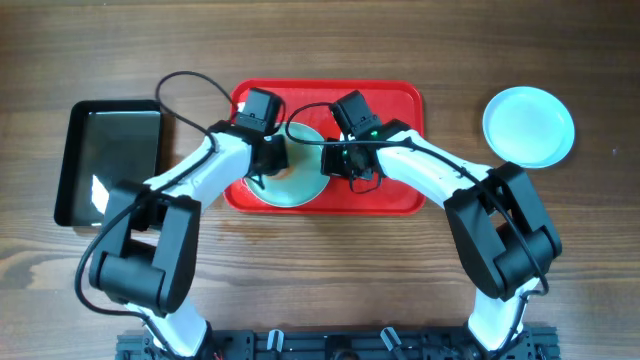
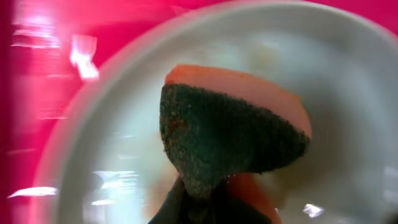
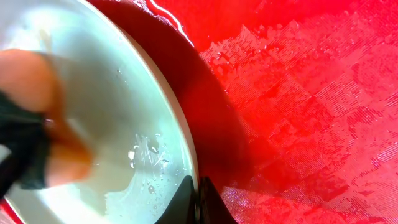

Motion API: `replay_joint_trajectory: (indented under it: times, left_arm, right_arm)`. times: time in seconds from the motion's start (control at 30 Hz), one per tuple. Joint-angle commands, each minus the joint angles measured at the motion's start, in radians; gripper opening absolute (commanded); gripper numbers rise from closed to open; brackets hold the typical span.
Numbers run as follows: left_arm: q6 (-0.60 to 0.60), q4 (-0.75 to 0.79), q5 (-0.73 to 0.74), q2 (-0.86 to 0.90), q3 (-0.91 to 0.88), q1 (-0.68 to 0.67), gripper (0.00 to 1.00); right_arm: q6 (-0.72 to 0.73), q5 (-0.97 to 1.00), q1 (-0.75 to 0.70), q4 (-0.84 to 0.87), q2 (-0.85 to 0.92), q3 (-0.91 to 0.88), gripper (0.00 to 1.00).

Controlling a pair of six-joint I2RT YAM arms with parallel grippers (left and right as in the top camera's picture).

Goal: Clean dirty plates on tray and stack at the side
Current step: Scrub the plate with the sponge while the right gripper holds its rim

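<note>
One pale plate (image 1: 305,190) lies on the left half of the red tray (image 1: 395,110). My left gripper (image 1: 272,158) is over it, shut on a sponge (image 2: 230,130) with an orange body and a dark green scouring face, pressed against the plate (image 2: 348,74). My right gripper (image 1: 338,160) is at the plate's right edge. In the right wrist view its jaws (image 3: 198,199) are shut on the rim of the wet plate (image 3: 112,93), with the blurred sponge (image 3: 31,112) at the left. A second, clean-looking plate (image 1: 528,125) rests on the table to the right of the tray.
A black glossy tray (image 1: 110,160) sits on the wooden table left of the red tray. The red tray's right half (image 3: 311,93) is wet and bare. Both arms reach in from the near edge and cross over the tray's left and right rims.
</note>
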Motion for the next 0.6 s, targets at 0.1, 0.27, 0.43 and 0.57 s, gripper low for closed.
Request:
replay_joint_trajectory:
  times: [0.1, 0.27, 0.43, 0.57]
  left_arm:
    - [0.002, -0.073, -0.325, 0.009, -0.054, 0.082, 0.04]
    - [0.002, -0.072, -0.232, -0.074, -0.029, 0.066, 0.04]
    - [0.005, 0.023, 0.009, -0.188, -0.016, 0.001, 0.04]
    - [-0.038, 0.145, 0.137, -0.174, -0.017, -0.063, 0.04]
  right_arm:
    - [0.002, 0.051, -0.014, -0.021, -0.030, -0.001, 0.04]
    - [0.002, 0.051, -0.014, -0.020, -0.030, -0.001, 0.04]
    - [0.004, 0.050, -0.014, -0.020, -0.030, -0.001, 0.04]
    - [0.005, 0.043, -0.014, -0.020, -0.030, -0.001, 0.04]
